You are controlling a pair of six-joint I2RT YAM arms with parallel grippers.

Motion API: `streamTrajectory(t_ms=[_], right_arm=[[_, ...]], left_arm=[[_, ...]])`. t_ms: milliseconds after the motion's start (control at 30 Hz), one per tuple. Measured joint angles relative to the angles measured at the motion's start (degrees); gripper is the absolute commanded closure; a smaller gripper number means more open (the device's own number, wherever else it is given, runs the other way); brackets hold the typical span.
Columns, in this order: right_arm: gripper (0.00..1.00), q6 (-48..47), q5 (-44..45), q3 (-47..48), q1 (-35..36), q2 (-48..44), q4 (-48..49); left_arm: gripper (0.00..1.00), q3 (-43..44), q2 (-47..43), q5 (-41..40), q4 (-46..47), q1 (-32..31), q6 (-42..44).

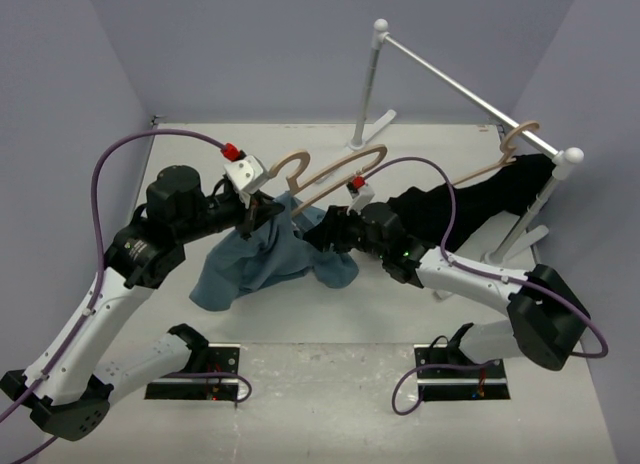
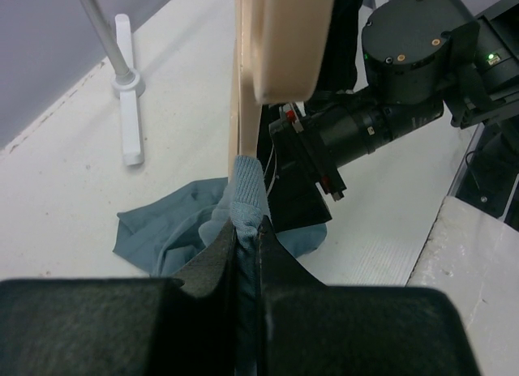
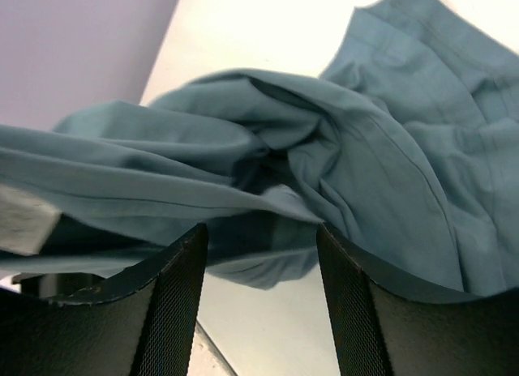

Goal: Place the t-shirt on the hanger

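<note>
The blue t-shirt (image 1: 265,259) hangs bunched between my two grippers, its lower part lying on the white table. The pale beige hanger (image 1: 335,171) is held above it, hook to the left, one arm running down into the shirt's collar (image 2: 246,190). My left gripper (image 1: 266,212) is shut on the ribbed collar right at the hanger (image 2: 280,44); in the left wrist view the left gripper (image 2: 246,230) shows fabric pinched between its jaws. My right gripper (image 1: 322,229) is open at the shirt's right side; folds of the shirt (image 3: 324,141) hang just beyond its fingertips (image 3: 174,295).
A white clothes rail (image 1: 460,84) stands at the back right. It carries a twin hanger (image 1: 517,142) with a black garment (image 1: 480,206) draped to the table. The rail's foot (image 2: 127,88) is on the far left in the left wrist view. Purple walls enclose the table.
</note>
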Motion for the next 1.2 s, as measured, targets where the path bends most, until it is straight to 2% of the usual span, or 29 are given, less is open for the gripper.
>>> streamTrajectory(t_ms=[100,233,267,367,600,700,800,867,933,1067,1200], right_arm=[[0.45,0.41,0.3,-0.71,0.0,0.92,-0.71],[0.82,0.78,1.35,-1.08,0.01,0.98,-1.12],[0.88,0.95,1.32,-1.2,0.02,1.02,-0.91],[0.99,1.67,0.83,-1.54,0.0,2.5,0.41],[1.0,1.79,0.29,-1.67,-1.45,2.77,-0.96],[1.0,0.37,2.25,-1.54,-4.46,-2.76,-6.37],[1.0,-1.52,2.17,0.79,-11.12,-9.38,-11.01],[1.0,-2.74,1.11,4.54,-15.4,-11.29,-14.52],[1.0,-4.63,-0.63,13.11,-19.84,-11.13,-18.07],[1.0,-7.27,-5.65,28.04,-22.62,-7.94,-22.71],[1.0,-9.21,-9.28,36.96,-24.28,-3.57,-27.94]], left_arm=[[1.0,0.0,0.0,-0.27,-0.02,0.0,0.0],[1.0,0.0,0.0,-0.5,-0.04,0.0,0.0],[1.0,0.0,0.0,-0.61,-0.03,0.0,0.0],[1.0,0.0,0.0,-0.84,-0.02,0.0,-0.03],[1.0,0.26,-0.26,-2.46,-0.57,0.0,-0.11],[1.0,1.36,-1.06,-4.81,-2.41,0.0,-0.21],[1.0,2.97,-2.85,-7.05,-4.28,0.0,-0.76],[1.0,4.23,-4.61,-8.3,-5.44,0.0,-1.09],[1.0,5.99,-6.4,-8.8,-6.35,0.0,-1.42],[1.0,9.22,-8.15,-8.61,-6.91,0.0,-1.48],[1.0,10.35,-8.32,-8.13,-7.45,0.0,-1.39]])
